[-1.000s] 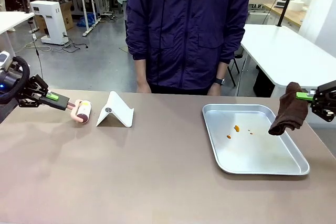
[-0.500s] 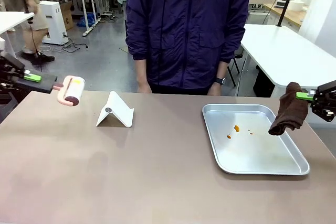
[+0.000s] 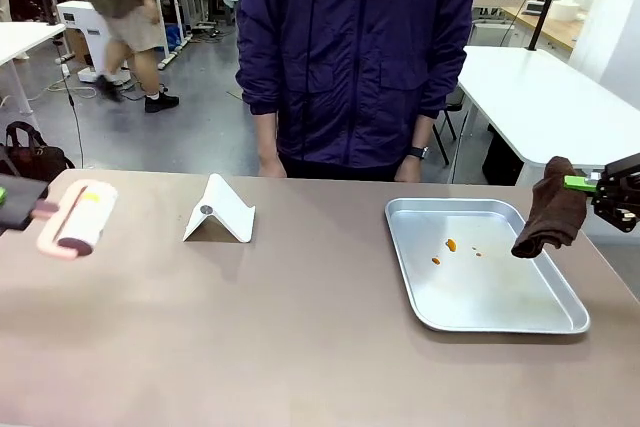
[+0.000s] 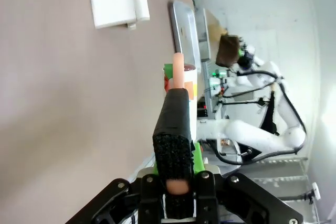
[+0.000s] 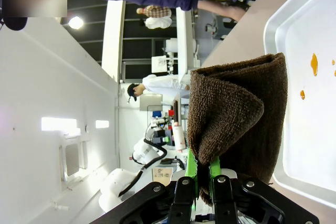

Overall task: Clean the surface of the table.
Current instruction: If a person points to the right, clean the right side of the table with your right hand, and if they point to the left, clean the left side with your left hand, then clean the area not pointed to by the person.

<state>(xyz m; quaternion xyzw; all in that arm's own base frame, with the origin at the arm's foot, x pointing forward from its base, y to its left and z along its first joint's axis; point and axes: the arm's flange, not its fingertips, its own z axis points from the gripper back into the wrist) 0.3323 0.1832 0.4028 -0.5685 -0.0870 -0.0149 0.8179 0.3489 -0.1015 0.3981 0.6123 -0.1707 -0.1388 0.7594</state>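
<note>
While a person (image 3: pixel 355 57) in a dark blue jacket stands at twelve o'clock, the left gripper (image 4: pixel 177 90) clamps the pink handle of a lint roller (image 3: pixel 78 217) at nine o'clock over the taupe table (image 3: pixel 280 347), which spans the foreground. At three o'clock the right gripper (image 3: pixel 583 185) pinches a brown cloth (image 3: pixel 548 212) at the rim of a silver tray (image 3: pixel 500 297) spotted orange. A white stand (image 3: pixel 220 212) sits at eleven.

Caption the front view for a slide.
Left claw holds a pink lint roller over the table; right claw holds a brown cloth by the spotted metal tray.
</note>
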